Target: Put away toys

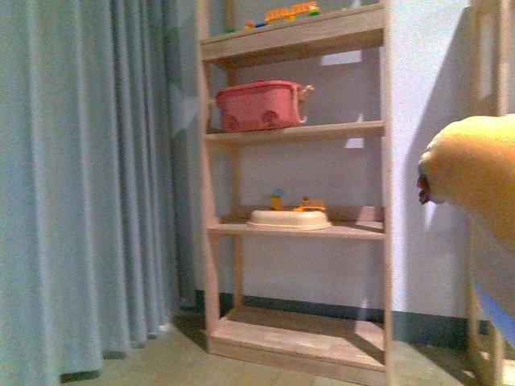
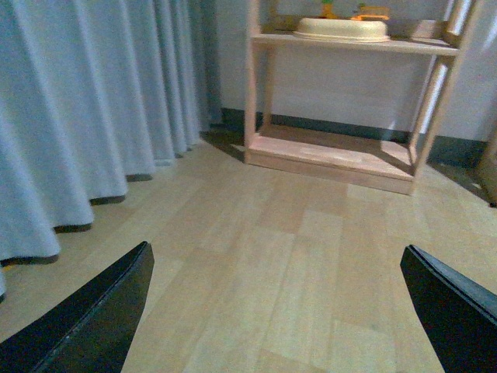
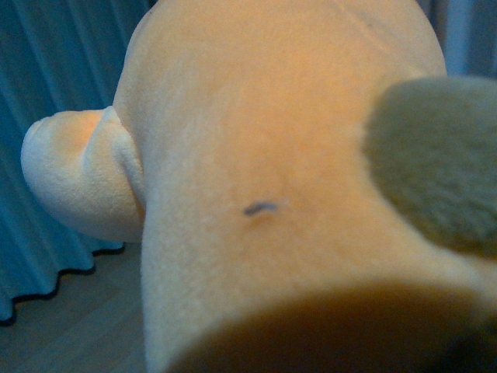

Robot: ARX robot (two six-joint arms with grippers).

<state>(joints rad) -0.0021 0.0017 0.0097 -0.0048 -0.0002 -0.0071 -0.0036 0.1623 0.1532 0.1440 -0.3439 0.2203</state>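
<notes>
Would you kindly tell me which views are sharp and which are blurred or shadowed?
Front view: hazy, but the shelf unit reads clearly; the plush toy at the right edge is cropped and blurred. Left wrist view: sharpest, with an evenly lit floor. Right wrist view: the plush toy fills the frame out of focus, partly in dark shade.

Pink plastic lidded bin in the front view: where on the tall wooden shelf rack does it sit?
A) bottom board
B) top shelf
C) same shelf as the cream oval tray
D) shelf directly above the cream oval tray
D: the pink plastic lidded bin rests on the second shelf from the top of the tall wooden shelf rack, one level above the cream oval tray.
</notes>
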